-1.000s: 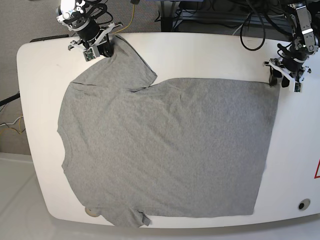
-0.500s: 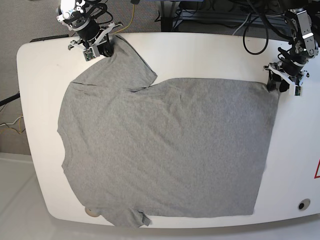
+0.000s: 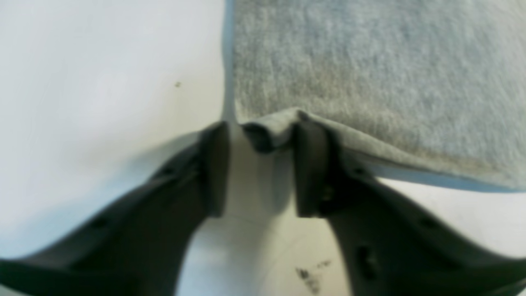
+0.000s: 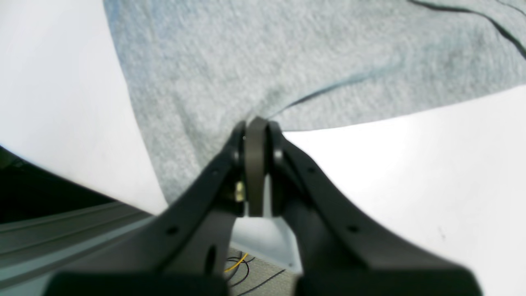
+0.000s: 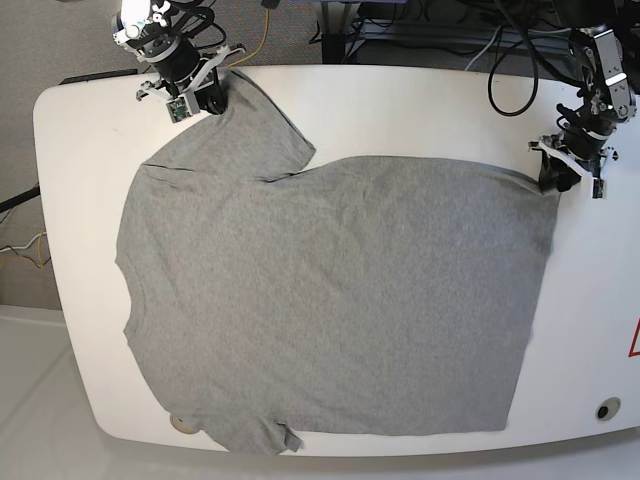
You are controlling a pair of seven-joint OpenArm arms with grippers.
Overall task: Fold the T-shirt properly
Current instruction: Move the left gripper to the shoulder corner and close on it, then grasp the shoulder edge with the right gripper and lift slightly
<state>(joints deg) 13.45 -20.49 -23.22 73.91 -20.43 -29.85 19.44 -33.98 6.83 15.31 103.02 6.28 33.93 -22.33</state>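
Note:
The heather-grey T-shirt (image 5: pixel 330 300) lies flat and plain side up on the white table (image 5: pixel 420 110), neck to the left and hem to the right. My right gripper (image 5: pixel 208 100) is at the far left sleeve. In the right wrist view this gripper (image 4: pixel 255 125) is shut on the edge of the T-shirt (image 4: pixel 246 61). My left gripper (image 5: pixel 553 180) sits at the far right hem corner. In the left wrist view the left gripper (image 3: pixel 261 131) is open, its jaws a little apart. The bunched corner of the T-shirt (image 3: pixel 370 61) lies between them, against the right finger (image 3: pixel 312 164).
Cables and equipment hang behind the table's far edge. A round hole (image 5: pixel 606 409) and a red triangle mark are near the front right edge. A small round fitting (image 5: pixel 182 424) peeks out by the shirt's near sleeve. The table drops off close behind the right gripper.
My left gripper is still at the far hem corner and its jaws have narrowed around the bunched cloth. The right gripper and the sleeve have stayed put.

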